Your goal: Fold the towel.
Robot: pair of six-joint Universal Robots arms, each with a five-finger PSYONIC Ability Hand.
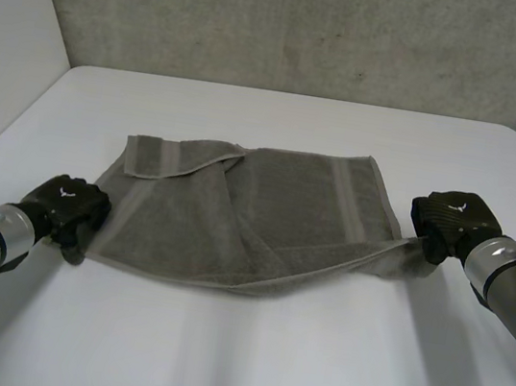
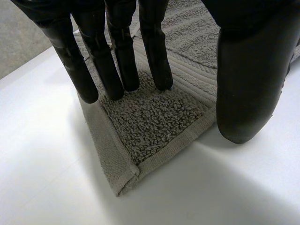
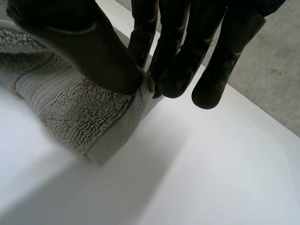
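Fingers (image 2: pixel 123 65) of the left hand (image 1: pixel 66 208) rest straight on the towel (image 1: pixel 265 213) at its near left corner, thumb (image 2: pixel 248 84) apart. The towel lies open on the tabletop (image 1: pixel 261 368), one far corner flipped over. The right hand (image 1: pixel 453 222) pinches its near right corner. I think the folding has barely begun.

In the head view the left hand (image 1: pixel 70 204) covers one corner of the towel (image 1: pixel 265 213), the right hand (image 1: pixel 453 220) another.
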